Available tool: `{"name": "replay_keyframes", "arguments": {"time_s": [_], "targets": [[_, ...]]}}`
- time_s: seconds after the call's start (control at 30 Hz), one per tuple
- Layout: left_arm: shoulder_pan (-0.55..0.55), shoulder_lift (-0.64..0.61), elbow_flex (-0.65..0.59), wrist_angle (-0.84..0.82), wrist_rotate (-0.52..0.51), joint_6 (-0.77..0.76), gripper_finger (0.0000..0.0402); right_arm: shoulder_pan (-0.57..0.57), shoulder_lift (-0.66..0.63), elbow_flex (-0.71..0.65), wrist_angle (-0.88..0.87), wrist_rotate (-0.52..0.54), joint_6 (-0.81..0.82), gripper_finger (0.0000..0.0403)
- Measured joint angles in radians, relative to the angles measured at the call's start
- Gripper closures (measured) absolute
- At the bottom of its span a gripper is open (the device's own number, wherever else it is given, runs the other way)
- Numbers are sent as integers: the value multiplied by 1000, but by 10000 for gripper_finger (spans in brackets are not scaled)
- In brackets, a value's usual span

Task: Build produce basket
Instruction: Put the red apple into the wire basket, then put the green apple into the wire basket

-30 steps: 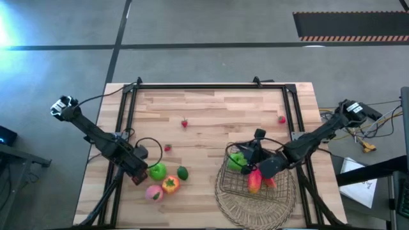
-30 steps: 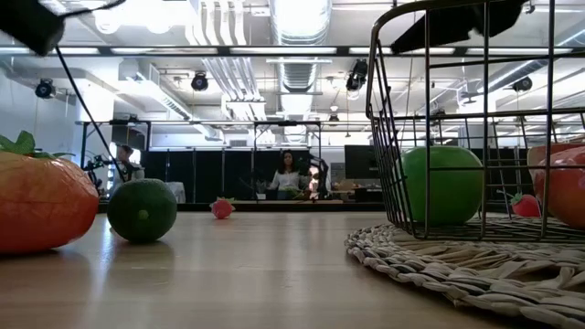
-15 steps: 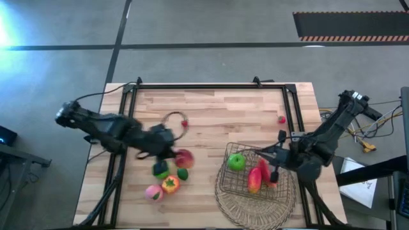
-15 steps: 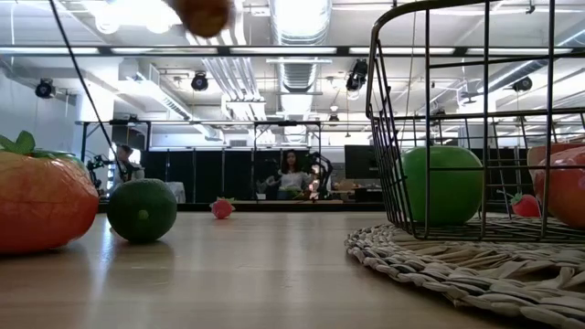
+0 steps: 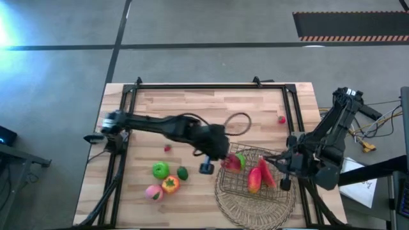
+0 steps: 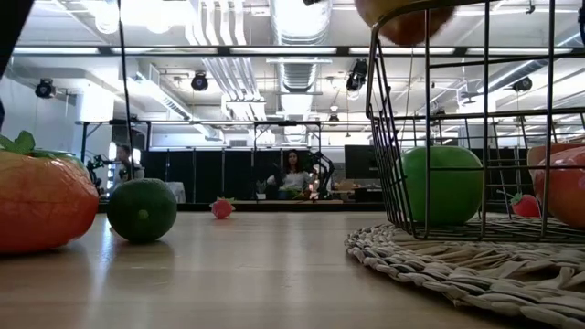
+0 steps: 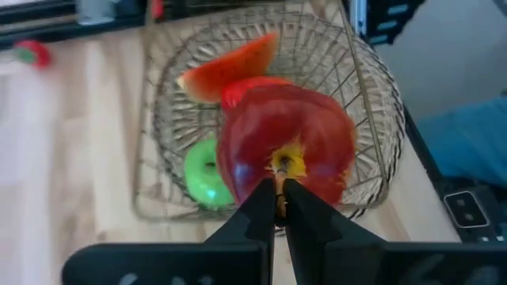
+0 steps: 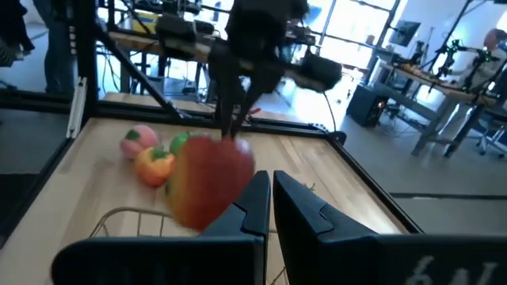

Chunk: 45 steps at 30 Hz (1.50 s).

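Observation:
A red apple (image 7: pixel 285 150) hangs from my shut left gripper (image 7: pixel 279 190) just above the left rim of the wire basket (image 5: pixel 238 185). The high view shows this gripper (image 5: pixel 225 158) reaching in from the table's left. The basket stands on a round woven mat (image 5: pixel 255 206) and holds a green apple (image 7: pixel 206 176) and long reddish pieces (image 5: pixel 256 179). My right gripper (image 8: pixel 269 186) is shut on nothing above the basket's right side (image 5: pixel 280 169). On the table at the left lie a green apple (image 5: pixel 160 170), a lime (image 5: pixel 183 172), a pink fruit (image 5: pixel 153 191) and an orange one (image 5: pixel 170 184). My left gripper pinches the apple's stem (image 7: pixel 280 168) between its two fingertips, at the yellow hollow on the apple's top. The fingers slant down from the table's left. The apple hangs below them, lifted clear, above the basket's left rim (image 6: pixel 402 18).
Two small red berries lie on the bare wood, one mid-left (image 5: pixel 167 148) and one at the far right (image 5: pixel 282 119). A black frame (image 5: pixel 192 87) runs along the table's far edge and sides. Bare wood stretches between the loose fruits and the basket.
My left gripper has swung from the loose fruits at the near left toward the table's right and upward, rolling its wrist, and has carried the red apple to the basket's left rim. My right gripper has drawn back over the basket toward the table's right edge.

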Motion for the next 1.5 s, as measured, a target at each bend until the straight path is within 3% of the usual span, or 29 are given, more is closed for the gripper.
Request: {"name": "replay_keyframes", "arguments": {"time_s": [0.2, 0.53, 0.8, 1.13, 1.5], "targets": [[2, 130, 44, 4, 18, 50, 401, 5, 69, 0, 23, 7, 8, 392], [-1, 217, 45, 30, 29, 108, 401, 5, 111, 0, 42, 26, 7, 392], [-5, 226, -23, 112, 34, 163, 399, 5, 104, 0, 42, 26, 6, 392], [-6, 224, -86, 219, 33, 166, 360, 5, 104, 0, 42, 26, -1, 392], [-6, 208, -55, 257, 35, 165, 336, 4, 104, 0, 40, 25, 3, 392]]}}
